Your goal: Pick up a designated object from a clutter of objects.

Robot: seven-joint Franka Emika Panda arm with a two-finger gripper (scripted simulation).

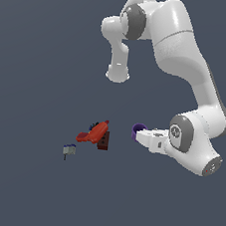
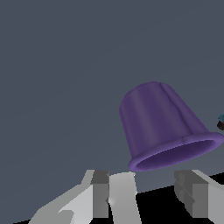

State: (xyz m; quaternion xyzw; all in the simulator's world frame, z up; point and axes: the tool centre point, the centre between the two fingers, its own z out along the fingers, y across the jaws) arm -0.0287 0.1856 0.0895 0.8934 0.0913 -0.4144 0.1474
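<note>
cup, purple, sits just ahead of the gripper, rim toward the fingers, which are spread apart and not touching it. in the exterior view the cup lies to the right of the red tool, brown block and grey box.

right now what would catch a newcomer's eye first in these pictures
The purple cup fills the wrist view, lying tilted just ahead of the gripper, whose fingers are apart. In the exterior view the white arm arches over the scene, and a red drill lies against a dark block to the cup's left, a small grey box further left.
</note>
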